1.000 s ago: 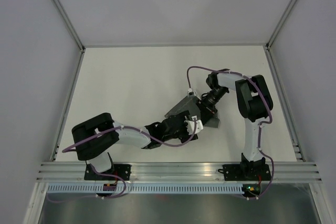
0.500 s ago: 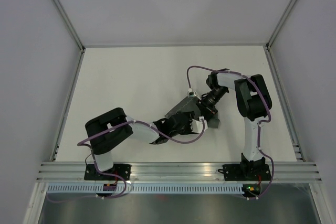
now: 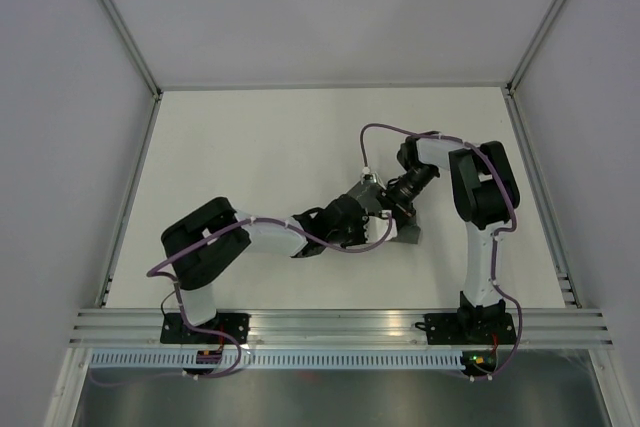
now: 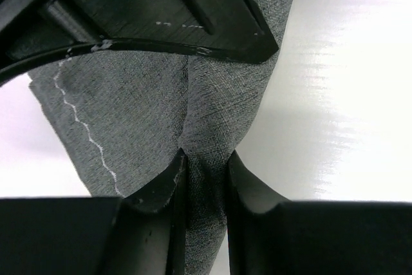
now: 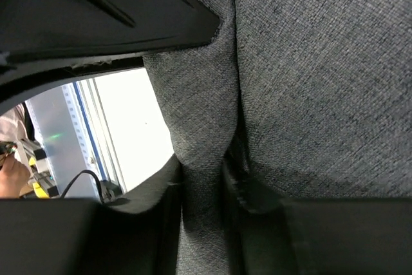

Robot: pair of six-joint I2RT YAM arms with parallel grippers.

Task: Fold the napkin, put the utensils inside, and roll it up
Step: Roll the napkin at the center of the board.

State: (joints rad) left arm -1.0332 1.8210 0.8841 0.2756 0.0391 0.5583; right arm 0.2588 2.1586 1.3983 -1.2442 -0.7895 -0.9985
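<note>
**Reached lower and clamped down on the napkin (image 3: 406,235)**

Reached down since a second ago with the left pincer (image 3: 352,218), closing onto the cloth. From above: bunched in a dark grey heap right of the tabletop (image 3: 250,147) centre, squeezed between that pincer and the right pincer (image 3: 391,208). At the left wrist: left pincer (image 4: 206,154) clenched on a raised fold of napkin (image 4: 141,114), both fingers (image 4: 158,191) touching it, pale stitched line (image 4: 84,127) off to the left. At the right wrist: grasping another ridge of napkin (image 5: 309,82) in the right pincer (image 5: 201,162), grey weave filling most of the view.
</note>
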